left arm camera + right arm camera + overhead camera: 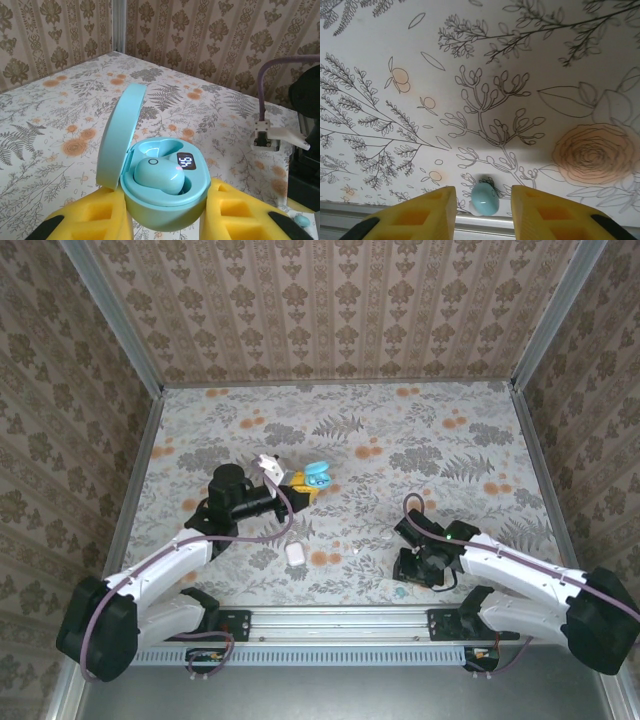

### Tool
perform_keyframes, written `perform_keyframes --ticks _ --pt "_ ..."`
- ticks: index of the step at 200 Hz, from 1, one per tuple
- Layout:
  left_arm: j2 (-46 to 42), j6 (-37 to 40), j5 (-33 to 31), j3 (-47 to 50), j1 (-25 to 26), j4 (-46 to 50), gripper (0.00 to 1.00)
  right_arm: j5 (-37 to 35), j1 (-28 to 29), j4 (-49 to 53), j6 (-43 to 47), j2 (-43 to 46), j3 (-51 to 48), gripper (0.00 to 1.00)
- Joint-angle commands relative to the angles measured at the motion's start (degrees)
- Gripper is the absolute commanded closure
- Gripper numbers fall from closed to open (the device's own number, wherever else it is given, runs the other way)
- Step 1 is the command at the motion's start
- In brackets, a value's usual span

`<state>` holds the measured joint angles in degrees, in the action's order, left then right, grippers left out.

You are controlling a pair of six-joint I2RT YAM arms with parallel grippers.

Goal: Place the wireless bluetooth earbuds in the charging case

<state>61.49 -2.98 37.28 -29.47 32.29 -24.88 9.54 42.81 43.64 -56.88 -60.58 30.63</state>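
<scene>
Straddling the loose teal earbud [485, 197] on the worktop [520, 75], the released right pincer [484, 201] must next clench and lift it. The left pincer [167, 217] grasps the open charging case [159, 149].

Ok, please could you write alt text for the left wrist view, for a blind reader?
An open teal charging case sits clamped between two yellow jaws, its lid raised to the left. One teal earbud lies inside beside a small lit display; the floral table spreads behind.
</scene>
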Motion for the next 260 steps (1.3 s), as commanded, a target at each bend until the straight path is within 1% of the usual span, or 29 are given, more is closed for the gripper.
perform_keyframes --ticks 1,44,124,174,219,260 --pt "-1.45 -0.65 0.39 -1.38 0.58 -1.82 0.76 1.36 1.24 -2.19 -2.44 -1.57 -0.81 0.65" --pt "-1.54 -0.38 0.0 -1.55 0.93 -1.49 0.76 1.03 2.28 -1.01 -1.97 -2.2 -1.27 0.63" --pt "-0.67 -0.11 0.25 -2.07 1.02 -1.48 0.76 1.71 3.89 -0.56 -2.81 -2.43 -2.14 0.62" --pt "-0.77 -0.09 0.12 -1.9 1.1 -1.46 0.76 1.54 6.23 -1.56 -3.47 -5.55 -1.88 0.63" --pt "-1.28 0.02 -0.08 -1.45 1.09 -1.28 0.76 0.92 6.66 -2.84 -3.0 -8.42 -1.12 0.64" --pt "-1.94 0.25 -0.1 -1.11 1.1 -0.88 0.76 0.39 6.88 -3.4 -2.26 -10.73 -0.05 0.69"
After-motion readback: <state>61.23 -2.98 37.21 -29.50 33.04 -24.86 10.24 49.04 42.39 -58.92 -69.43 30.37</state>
